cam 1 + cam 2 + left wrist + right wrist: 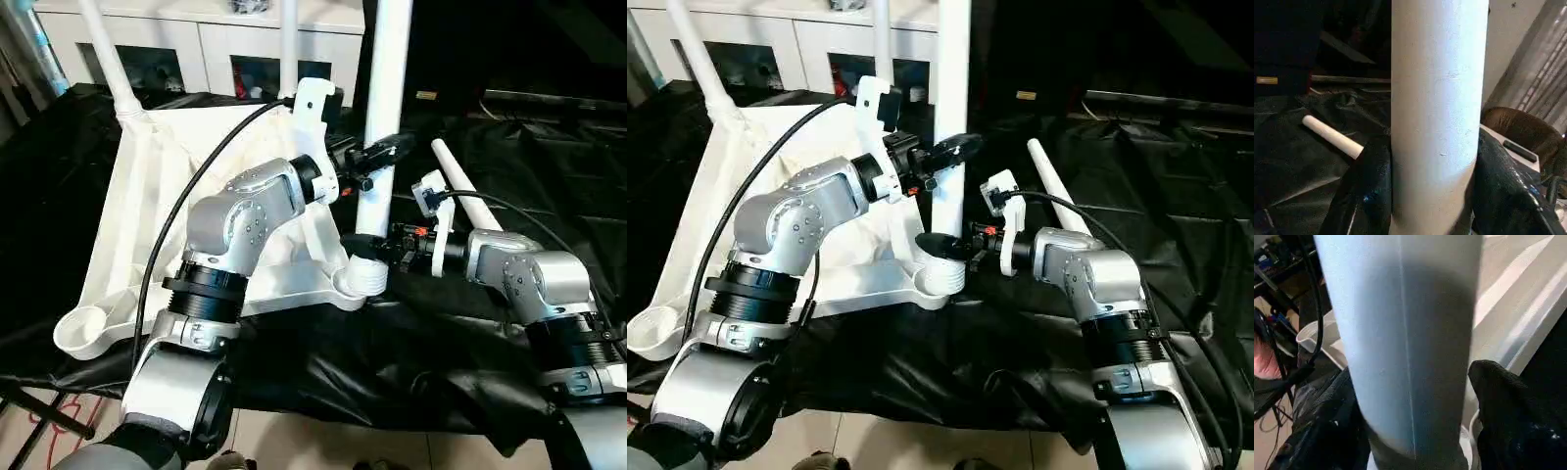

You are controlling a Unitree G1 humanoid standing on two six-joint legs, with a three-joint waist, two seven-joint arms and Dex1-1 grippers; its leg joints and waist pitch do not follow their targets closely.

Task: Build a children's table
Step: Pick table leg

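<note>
The white tabletop (147, 196) lies upside down on black cloth. One white leg (387, 88) stands upright in the tabletop's near right corner socket (364, 279). My left gripper (382, 155) is shut on this leg at mid height, its black fingers (1366, 186) pressed against both sides. My right gripper (387, 240) is shut on the same leg just above the socket, with the tube between its fingers (1508, 406). Two more legs (108, 59) (289, 39) stand in the far corners. Another leg (470, 196) lies loose on the cloth to the right.
The near left corner socket (83, 328) holds nothing. A white cabinet (196, 49) with glass doors stands behind the tabletop. Black cloth (549, 176) covers the work surface. Tiled floor (323, 446) shows below its front edge.
</note>
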